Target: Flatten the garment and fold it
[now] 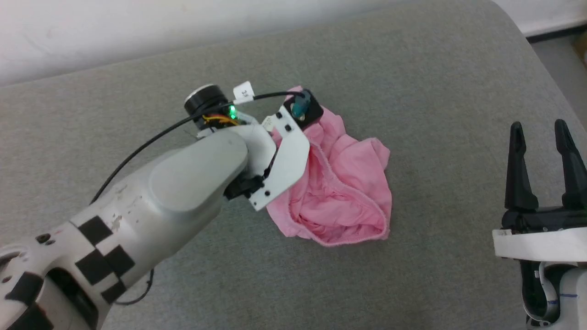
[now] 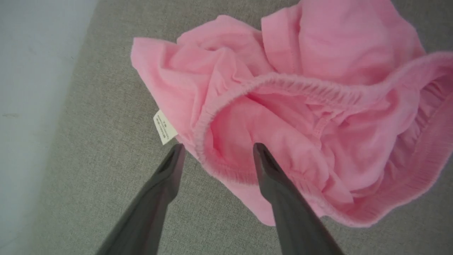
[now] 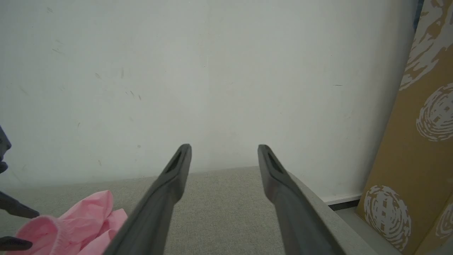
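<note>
A crumpled light pink garment (image 1: 341, 192) lies in a heap near the middle of a grey padded surface (image 1: 412, 68). Its gathered elastic waistband (image 2: 283, 83) gapes open, and a small white label (image 2: 164, 126) sticks out at its left edge. The pale left arm (image 1: 183, 183) reaches in from the near left and covers the garment's left side. In the left wrist view, the left gripper (image 2: 218, 146) has its two dark fingers spread, holding nothing. The waistband's rim lies between them, one tip over the cloth inside the opening and the other beside the label. Whether either tip touches the cloth cannot be told. The right gripper (image 1: 539, 124) stands at the near right, well apart from the garment, fingers spread and empty. A white wall (image 3: 212, 71) rises beyond the surface's far edge.
</note>
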`<state>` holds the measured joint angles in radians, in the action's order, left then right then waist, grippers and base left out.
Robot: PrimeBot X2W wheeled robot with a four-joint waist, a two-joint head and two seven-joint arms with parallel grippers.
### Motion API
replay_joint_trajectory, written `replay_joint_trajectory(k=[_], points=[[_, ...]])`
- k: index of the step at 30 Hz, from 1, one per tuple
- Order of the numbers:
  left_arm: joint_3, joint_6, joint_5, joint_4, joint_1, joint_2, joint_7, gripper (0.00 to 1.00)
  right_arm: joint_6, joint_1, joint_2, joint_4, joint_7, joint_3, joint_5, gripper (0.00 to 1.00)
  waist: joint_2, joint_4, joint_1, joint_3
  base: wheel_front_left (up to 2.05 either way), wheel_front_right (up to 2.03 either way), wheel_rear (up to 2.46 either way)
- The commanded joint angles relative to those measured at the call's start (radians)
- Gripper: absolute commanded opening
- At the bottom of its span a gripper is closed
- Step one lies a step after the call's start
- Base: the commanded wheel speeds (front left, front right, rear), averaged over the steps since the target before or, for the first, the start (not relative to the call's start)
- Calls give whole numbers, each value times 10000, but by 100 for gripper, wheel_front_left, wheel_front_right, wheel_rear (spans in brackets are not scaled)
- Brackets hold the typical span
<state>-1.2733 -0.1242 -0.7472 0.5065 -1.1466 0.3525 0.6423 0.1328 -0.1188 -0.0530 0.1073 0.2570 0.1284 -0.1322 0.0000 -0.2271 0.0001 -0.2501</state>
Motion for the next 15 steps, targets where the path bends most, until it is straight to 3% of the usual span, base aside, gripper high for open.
replay_joint_trajectory(k=[1, 6, 7, 8, 9, 15], points=[[-53, -64, 86, -128, 135, 60, 229, 100, -21, -144, 28, -38, 47, -9, -68, 100, 0, -385, -1, -380, 0, 0, 0], [-65, -64, 615, -1344, 1134, 586, 1830, 100, -21, -290, 28, -111, 47, -30, -254, 100, 0, -592, -1, -679, 0, 0, 0], [-66, -64, 658, -1492, 1215, 697, 1875, 87, -21, -302, 28, -127, 47, -18, -263, 100, 0, -585, -1, -699, 0, 0, 0], [-66, -64, 705, -1603, 1226, 781, 1764, 24, -21, -307, 28, -139, 47, 9, -262, 100, 0, -553, -1, -711, 0, 0, 0], [-67, -64, 746, -1662, 1214, 848, 1583, 0, -21, -306, 28, -149, 47, 42, -254, 100, 0, -506, -1, -705, 0, 0, 0], [-68, -64, 650, -1614, 748, 1163, -211, 0, -21, -259, 28, -153, 47, 143, -62, 100, 0, 6, -1, -342, 0, 0, 0]])
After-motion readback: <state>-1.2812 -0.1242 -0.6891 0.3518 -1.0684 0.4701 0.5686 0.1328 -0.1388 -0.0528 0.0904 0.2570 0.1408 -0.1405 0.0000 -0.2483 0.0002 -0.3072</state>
